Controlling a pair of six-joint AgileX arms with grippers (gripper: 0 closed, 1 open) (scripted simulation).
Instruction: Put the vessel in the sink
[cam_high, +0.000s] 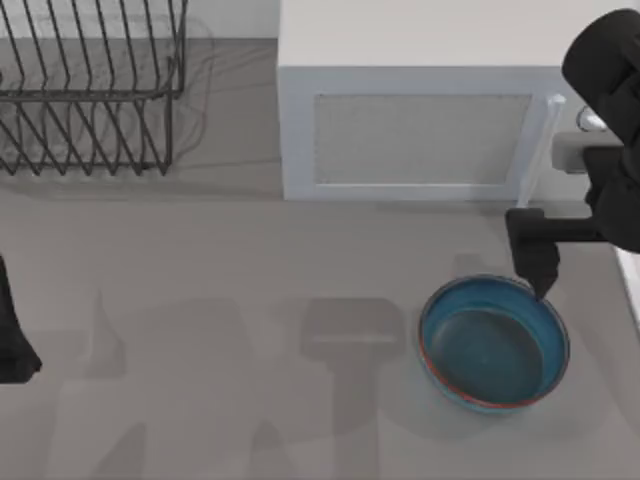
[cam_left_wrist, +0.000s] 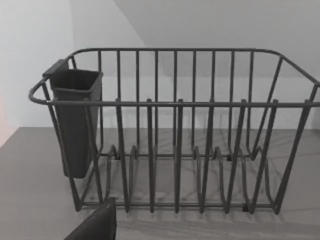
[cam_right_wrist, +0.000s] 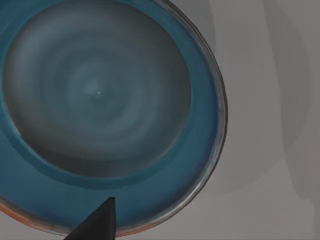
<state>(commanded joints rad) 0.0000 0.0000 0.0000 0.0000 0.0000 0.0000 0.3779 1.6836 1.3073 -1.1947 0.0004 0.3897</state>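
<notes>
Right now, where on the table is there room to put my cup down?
The widest bare patch is the grey tabletop in the middle, between the dark wire dish rack, the white microwave and the round teal-blue bowl. It is crowded at the right, where the right gripper hangs at the bowl's rim. The left arm sits parked at the left edge.

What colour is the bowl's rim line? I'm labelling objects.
Thin reddish-orange on the teal-blue bowl; clearest in the top view.
</notes>
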